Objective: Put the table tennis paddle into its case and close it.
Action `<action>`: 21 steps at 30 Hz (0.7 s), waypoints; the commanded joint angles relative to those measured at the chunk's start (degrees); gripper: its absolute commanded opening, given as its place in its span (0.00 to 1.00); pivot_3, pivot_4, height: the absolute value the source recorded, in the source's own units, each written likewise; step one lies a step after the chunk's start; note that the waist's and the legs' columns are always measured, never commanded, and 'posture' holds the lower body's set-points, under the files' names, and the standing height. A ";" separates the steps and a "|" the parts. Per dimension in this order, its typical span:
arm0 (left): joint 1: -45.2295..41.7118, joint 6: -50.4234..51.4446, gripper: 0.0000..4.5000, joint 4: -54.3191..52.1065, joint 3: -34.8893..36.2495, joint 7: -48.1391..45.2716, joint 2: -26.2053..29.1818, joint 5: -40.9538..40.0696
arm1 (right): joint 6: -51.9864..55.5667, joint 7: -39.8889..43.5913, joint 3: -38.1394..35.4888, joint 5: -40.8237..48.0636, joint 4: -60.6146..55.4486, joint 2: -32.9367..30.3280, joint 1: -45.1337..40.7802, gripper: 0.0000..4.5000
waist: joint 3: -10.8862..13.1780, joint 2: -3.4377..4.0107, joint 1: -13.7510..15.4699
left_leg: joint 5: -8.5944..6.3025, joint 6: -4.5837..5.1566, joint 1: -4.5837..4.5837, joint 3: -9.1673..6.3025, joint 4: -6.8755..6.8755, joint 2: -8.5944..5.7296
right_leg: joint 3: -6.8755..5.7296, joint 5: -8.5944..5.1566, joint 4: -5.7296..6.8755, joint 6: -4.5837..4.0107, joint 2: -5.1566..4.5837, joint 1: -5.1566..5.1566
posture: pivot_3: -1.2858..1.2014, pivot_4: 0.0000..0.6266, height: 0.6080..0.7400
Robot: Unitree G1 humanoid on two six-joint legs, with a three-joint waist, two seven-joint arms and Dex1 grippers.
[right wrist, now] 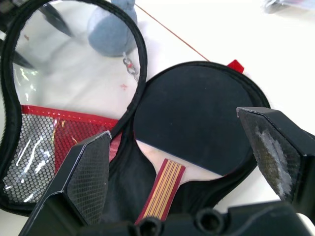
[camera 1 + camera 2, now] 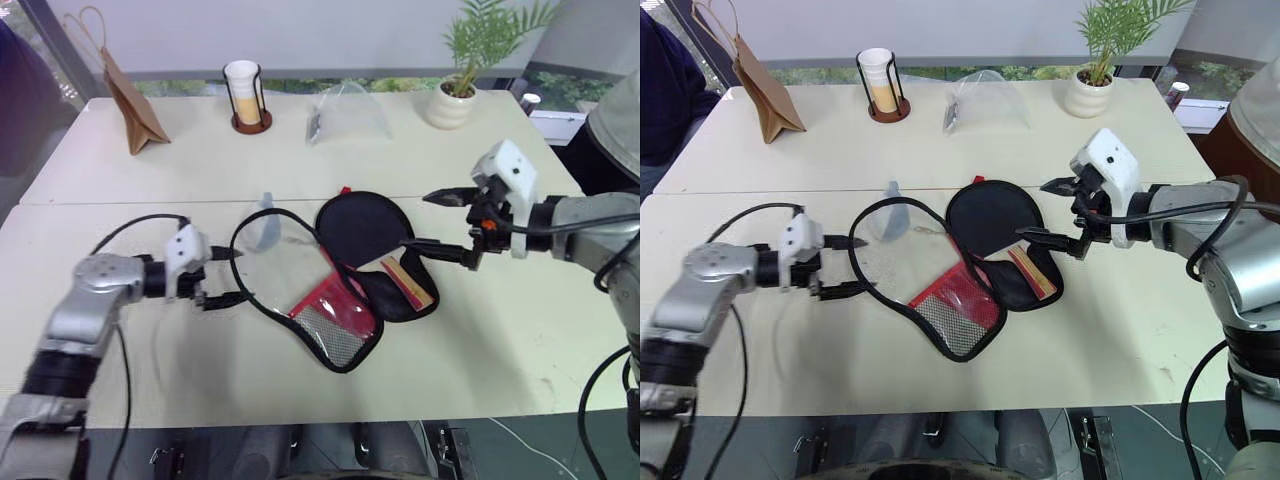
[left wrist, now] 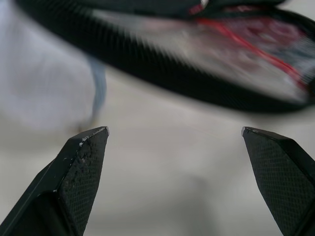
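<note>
The table tennis paddle, stiff and light, already lies inside the case. The case's floppy clear lid, beside the paddle, looks best pinched at its rim. Left gripper and right gripper flank the case, fingers spread, empty.

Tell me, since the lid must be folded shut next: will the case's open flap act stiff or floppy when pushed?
Probably floppy: the flap lies flat on the table, its see-through window and mesh thin. Its black rim may hold the outline. It probably weighs little, so it might slide rather than fold.
</note>
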 commanded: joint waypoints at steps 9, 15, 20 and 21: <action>-20.61 19.40 1.00 3.47 0.62 -1.41 -11.82 -13.45 | 0.25 -2.77 -7.34 -0.22 -1.41 -3.79 1.26 0.99 | 0.00 -0.01 0.00 | 0.01 0.03 -0.03 -0.02 0.14 -0.01 | -0.04 0.07 0.03 0.13 0.09 0.04 | 0.52 0.24 0.95; -29.26 15.01 1.00 17.43 -4.19 0.18 -20.99 -6.69 | 0.01 -4.24 -10.63 -0.69 -0.05 -5.55 1.28 0.99 | -0.01 -0.03 -0.07 | 0.03 0.04 -0.03 0.00 0.17 -0.02 | -0.05 0.13 0.06 0.24 0.14 0.06 | 0.52 0.24 0.95; -34.76 3.12 1.00 34.01 -7.17 7.08 -28.99 2.43 | 0.61 -5.10 -11.20 -0.60 0.32 -5.85 2.11 0.99 | 0.02 -0.08 0.03 | 0.03 0.04 -0.03 0.00 0.17 -0.02 | -0.04 0.14 0.05 0.26 0.13 0.06 | 0.52 0.24 0.95; -35.81 -0.21 1.00 37.59 -8.27 9.02 -30.41 4.93 | 1.30 -5.22 -11.01 -0.17 0.47 -5.47 2.54 0.99 | 0.02 -0.08 0.06 | 0.03 0.04 -0.04 0.00 0.18 -0.02 | -0.04 0.14 0.05 0.26 0.13 0.06 | 0.52 0.24 0.95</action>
